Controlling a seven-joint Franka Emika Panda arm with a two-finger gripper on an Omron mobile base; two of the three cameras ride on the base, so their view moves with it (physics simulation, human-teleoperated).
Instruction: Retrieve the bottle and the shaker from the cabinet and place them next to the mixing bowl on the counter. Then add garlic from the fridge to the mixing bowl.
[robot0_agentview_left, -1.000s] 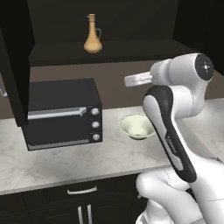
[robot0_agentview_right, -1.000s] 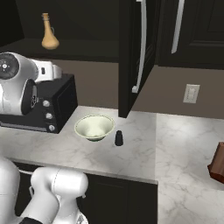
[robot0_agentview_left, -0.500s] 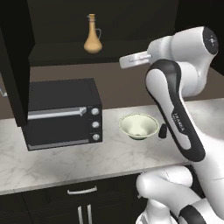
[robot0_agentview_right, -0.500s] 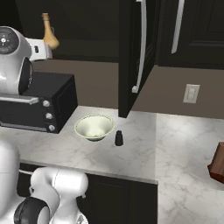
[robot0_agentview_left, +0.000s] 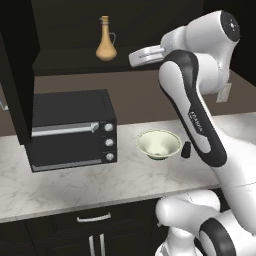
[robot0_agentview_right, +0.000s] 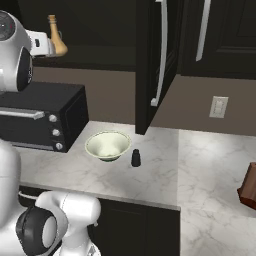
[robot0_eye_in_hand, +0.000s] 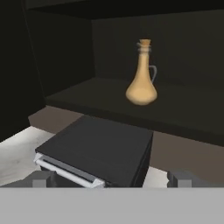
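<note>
Raised since the earlier frames, the arm now brings its gripper (robot0_agentview_left: 134, 58) level with the cabinet (robot0_agentview_left: 65, 60) shelf, jaws spread fully and holding nothing. Cabinet, open, dark, with its tall door swung aside; on its shelf the bottle (robot0_agentview_left: 106, 39) stands upright, well apart from the fingertips (robot0_eye_in_hand: 43, 179). Counter (robot0_agentview_right: 165, 165), pale marbled stone over dark drawers, bears a black oven (robot0_agentview_left: 70, 127), the mixing bowl (robot0_agentview_left: 159, 144) and, just beside it, the shaker (robot0_agentview_right: 135, 158). Step in hand, by judgement: fetching the bottle; next, advance to straddle its neck or body, then close
</note>
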